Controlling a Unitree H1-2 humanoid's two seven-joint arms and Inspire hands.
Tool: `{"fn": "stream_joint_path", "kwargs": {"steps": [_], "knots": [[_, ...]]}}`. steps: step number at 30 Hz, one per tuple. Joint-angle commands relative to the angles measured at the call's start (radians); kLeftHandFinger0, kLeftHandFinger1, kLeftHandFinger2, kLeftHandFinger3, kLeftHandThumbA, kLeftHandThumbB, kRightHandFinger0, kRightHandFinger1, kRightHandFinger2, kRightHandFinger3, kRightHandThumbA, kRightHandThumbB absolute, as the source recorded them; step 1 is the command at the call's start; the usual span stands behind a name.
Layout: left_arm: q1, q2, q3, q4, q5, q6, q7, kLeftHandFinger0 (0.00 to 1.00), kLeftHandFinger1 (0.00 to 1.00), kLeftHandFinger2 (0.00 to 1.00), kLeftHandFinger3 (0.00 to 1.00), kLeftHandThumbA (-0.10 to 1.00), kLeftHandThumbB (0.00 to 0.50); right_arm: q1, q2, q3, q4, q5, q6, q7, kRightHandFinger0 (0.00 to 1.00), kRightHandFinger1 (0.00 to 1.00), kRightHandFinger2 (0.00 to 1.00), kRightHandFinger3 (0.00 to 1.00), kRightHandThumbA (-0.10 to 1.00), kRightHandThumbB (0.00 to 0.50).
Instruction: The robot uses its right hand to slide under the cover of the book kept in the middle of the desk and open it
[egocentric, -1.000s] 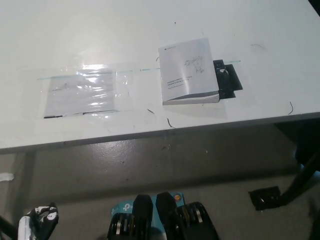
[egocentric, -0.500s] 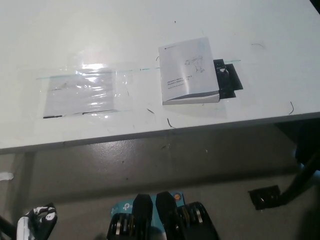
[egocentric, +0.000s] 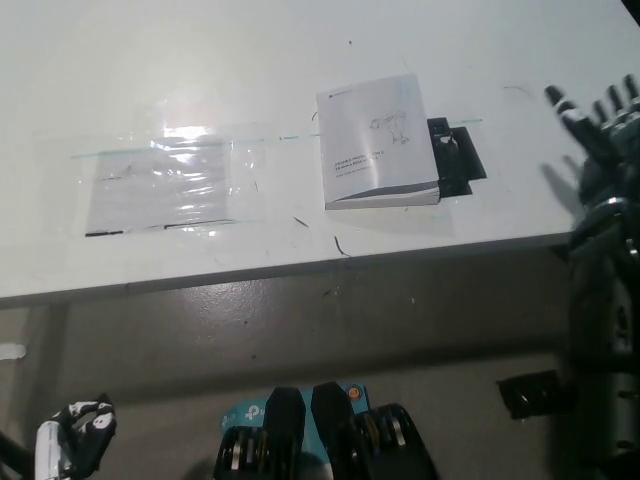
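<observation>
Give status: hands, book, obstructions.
Right hand open, raised over desk's right edge, clear of book. Left hand low at lower left, resting. Book closed, flat mid-desk. Nothing between hand and book.

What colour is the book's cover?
White, with a grey band along its lower edge, on the book; seen in the head view.

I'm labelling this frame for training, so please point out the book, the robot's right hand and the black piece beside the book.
book (egocentric: 378, 140): head view, middle of its closed white cover.
right hand (egocentric: 602, 128): head view, middle of the black hand.
black piece (egocentric: 455, 158): head view, its centre, right of the book.
</observation>
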Motion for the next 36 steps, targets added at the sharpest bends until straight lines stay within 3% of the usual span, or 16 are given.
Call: {"fn": "stream_joint_path", "kwargs": {"steps": [1, 4, 6, 8, 15, 21, 22, 28, 31, 36], "knots": [[-0.006, 0.018, -0.001, -0.017, -0.003, -0.037, 0.004, 0.60, 0.60, 0.67, 0.81, 0.65, 0.000, -0.079, 0.030, 0.026, 0.037, 0.007, -0.117, 0.058, 0.82, 1.00, 1.00, 1.00, 1.00, 0.094], [-0.003, 0.017, 0.001, -0.028, 0.001, -0.014, 0.013, 0.61, 0.61, 0.68, 0.81, 0.65, 0.000, -0.087, 0.060, 0.040, 0.082, -0.004, -0.141, 0.058, 0.88, 1.00, 1.00, 1.00, 1.00, 0.098], [-0.003, 0.016, -0.001, -0.027, 0.001, -0.016, 0.011, 0.61, 0.62, 0.69, 0.81, 0.64, 0.000, -0.093, 0.069, 0.047, 0.098, -0.015, -0.152, 0.050, 0.84, 1.00, 1.00, 1.00, 1.00, 0.107], [-0.003, 0.014, -0.001, -0.025, -0.002, -0.018, 0.009, 0.63, 0.63, 0.69, 0.81, 0.64, 0.000, -0.093, 0.075, 0.061, 0.103, -0.019, -0.162, 0.070, 0.90, 1.00, 1.00, 1.00, 1.00, 0.101], [0.017, 0.008, -0.002, -0.022, 0.004, -0.025, 0.012, 0.62, 0.62, 0.69, 0.83, 0.64, 0.000, -0.101, 0.096, 0.095, 0.106, -0.034, -0.162, 0.060, 0.89, 1.00, 1.00, 1.00, 1.00, 0.114], [0.019, 0.011, -0.001, -0.022, -0.017, -0.035, -0.007, 0.61, 0.61, 0.68, 0.81, 0.66, 0.000, -0.110, 0.106, 0.114, 0.138, -0.043, -0.181, 0.055, 0.88, 1.00, 1.00, 1.00, 1.00, 0.067], [0.020, 0.012, -0.003, -0.024, -0.007, -0.033, 0.000, 0.60, 0.60, 0.68, 0.80, 0.66, 0.000, -0.112, 0.112, 0.109, 0.149, -0.038, -0.182, 0.050, 0.85, 1.00, 0.98, 1.00, 1.00, 0.094], [0.019, 0.014, -0.005, -0.017, 0.000, -0.036, 0.004, 0.62, 0.62, 0.69, 0.82, 0.66, 0.000, -0.095, 0.131, 0.116, 0.158, -0.033, -0.191, 0.065, 0.90, 1.00, 1.00, 1.00, 1.00, 0.103], [0.014, 0.015, -0.002, -0.009, -0.021, -0.041, -0.010, 0.62, 0.63, 0.70, 0.82, 0.67, 0.000, -0.081, 0.143, 0.133, 0.174, -0.052, -0.218, 0.071, 0.81, 1.00, 1.00, 1.00, 1.00, 0.106], [0.014, 0.015, -0.005, -0.013, -0.007, -0.039, 0.001, 0.60, 0.61, 0.68, 0.80, 0.67, 0.000, -0.070, 0.163, 0.133, 0.186, -0.047, -0.221, 0.068, 0.83, 1.00, 1.00, 1.00, 1.00, 0.120]]}}
